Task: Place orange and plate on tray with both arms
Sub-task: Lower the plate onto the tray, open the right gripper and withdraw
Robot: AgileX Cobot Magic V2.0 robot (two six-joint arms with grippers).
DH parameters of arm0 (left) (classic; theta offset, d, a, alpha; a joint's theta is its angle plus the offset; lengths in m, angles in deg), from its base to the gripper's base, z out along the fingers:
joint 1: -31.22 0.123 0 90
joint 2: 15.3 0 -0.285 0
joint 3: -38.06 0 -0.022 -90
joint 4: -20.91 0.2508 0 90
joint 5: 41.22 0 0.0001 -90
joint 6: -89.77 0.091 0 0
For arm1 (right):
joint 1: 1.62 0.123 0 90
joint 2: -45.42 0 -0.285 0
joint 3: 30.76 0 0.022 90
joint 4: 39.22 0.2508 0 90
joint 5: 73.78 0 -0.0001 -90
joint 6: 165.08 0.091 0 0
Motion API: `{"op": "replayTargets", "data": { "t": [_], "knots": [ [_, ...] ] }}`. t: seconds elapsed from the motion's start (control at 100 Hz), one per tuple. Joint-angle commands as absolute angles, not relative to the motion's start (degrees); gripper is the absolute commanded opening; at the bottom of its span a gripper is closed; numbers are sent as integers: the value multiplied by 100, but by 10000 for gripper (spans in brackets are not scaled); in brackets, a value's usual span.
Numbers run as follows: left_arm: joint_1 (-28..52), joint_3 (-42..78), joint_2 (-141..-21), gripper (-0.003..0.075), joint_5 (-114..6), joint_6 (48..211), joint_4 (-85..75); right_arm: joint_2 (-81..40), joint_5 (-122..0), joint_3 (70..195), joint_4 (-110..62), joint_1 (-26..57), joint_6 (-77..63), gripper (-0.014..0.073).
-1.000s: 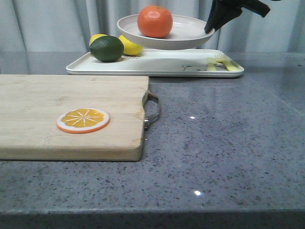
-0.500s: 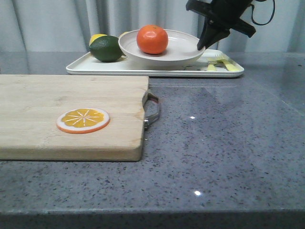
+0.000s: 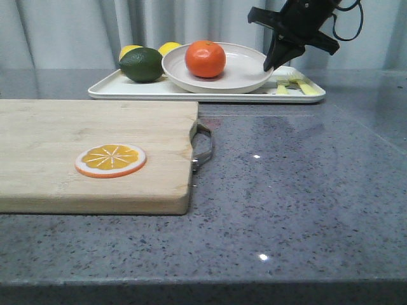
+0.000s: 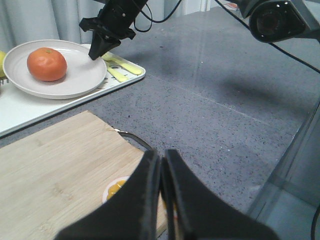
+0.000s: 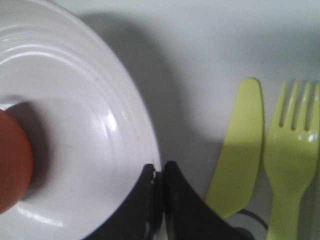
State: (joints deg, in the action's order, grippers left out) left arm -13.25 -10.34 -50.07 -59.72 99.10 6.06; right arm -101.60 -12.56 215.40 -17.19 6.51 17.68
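Two arms are on this job, but only the right one is doing anything from where I sit. Starting with the grey desk [image 3: 305, 190]: it carries the wooden cutting board [image 3: 63, 140] near me and the tray [image 3: 127, 89] at the far edge, so the goal spot is well back from the board. I see the tray as a flat white rectangle with rounded corners, low rim, yellow-green cutlery [image 5: 280, 150] lying on its right part. On it sits the plate [image 3: 241, 73], wide, shallow, off-white and glossy, its base apparently down on the tray. I have the right gripper [image 3: 272, 63] pinched on the plate's right rim; the wrist view shows the fingers [image 5: 172, 200] closed on that thin edge with almost no gap, which I judge is why the plate sits tilted down to the right. Resting inside the plate, left of its middle, is the orange [image 3: 205, 58]: round, glossy, slightly flattened. A dark green lime [image 3: 142, 64] and lemons [image 3: 169, 48] lie on the tray just beside the plate's left side. My left gripper [image 4: 162, 200] hovers over the board, fingers pressed together, holding nothing.
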Motion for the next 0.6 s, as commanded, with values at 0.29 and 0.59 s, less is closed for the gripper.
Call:
{"op": "replayTargets", "data": {
  "t": [0.29, 0.59],
  "knots": [
    [-1332, -893, -5029, -20, -5459, 9927, 539, -9910, -1450, 21743, -1629, 654, 1709, -57],
    [-1332, -893, -5029, -20, -5459, 9927, 539, -9924, -1461, 21743, -1629, 654, 1709, 160]
  ]
}}
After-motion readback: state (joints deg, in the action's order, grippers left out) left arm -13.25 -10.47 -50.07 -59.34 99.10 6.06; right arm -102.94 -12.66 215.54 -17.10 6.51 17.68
